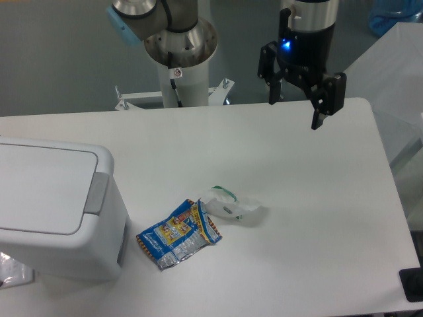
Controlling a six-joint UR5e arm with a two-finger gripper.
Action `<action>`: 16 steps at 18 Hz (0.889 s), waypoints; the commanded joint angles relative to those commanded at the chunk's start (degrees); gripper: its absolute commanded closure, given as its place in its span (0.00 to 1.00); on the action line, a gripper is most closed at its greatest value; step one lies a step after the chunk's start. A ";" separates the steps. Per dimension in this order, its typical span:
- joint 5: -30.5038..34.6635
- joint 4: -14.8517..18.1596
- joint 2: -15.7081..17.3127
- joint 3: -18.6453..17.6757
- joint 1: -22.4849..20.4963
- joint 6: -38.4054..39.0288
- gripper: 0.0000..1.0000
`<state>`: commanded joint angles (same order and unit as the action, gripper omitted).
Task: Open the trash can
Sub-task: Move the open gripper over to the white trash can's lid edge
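Trash can (pixel 56 211) at near left desk (pixel 297 198) corner, lid down, grey tab (pixel 97 193) facing right.
Gripper (pixel 295 110) spread wide, holding nothing, well apart over far right.

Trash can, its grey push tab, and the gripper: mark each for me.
Trash can (pixel 39 191): fixed camera, flat white lid.
Grey push tab (pixel 98 193): fixed camera, middle of the tab.
Gripper (pixel 295 112): fixed camera, midway between the open fingertips.

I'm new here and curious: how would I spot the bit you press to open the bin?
Find the big white trash can at the table's left edge. On its right rim, beside the flat lid, sits a small push tab. It is the only grey part on the otherwise white bin.
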<state>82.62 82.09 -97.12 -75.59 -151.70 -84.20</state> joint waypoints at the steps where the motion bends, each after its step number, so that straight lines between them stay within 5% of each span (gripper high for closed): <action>1: 0.00 0.00 0.00 -0.17 0.00 0.00 0.00; 7: -0.96 -0.35 -0.09 -0.35 0.87 2.36 0.00; 11: -9.04 -0.35 -0.53 -0.53 1.41 11.93 0.00; 16: -9.14 -2.19 -0.88 -0.96 3.85 21.60 0.00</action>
<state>73.48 79.90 -98.00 -76.55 -147.85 -62.60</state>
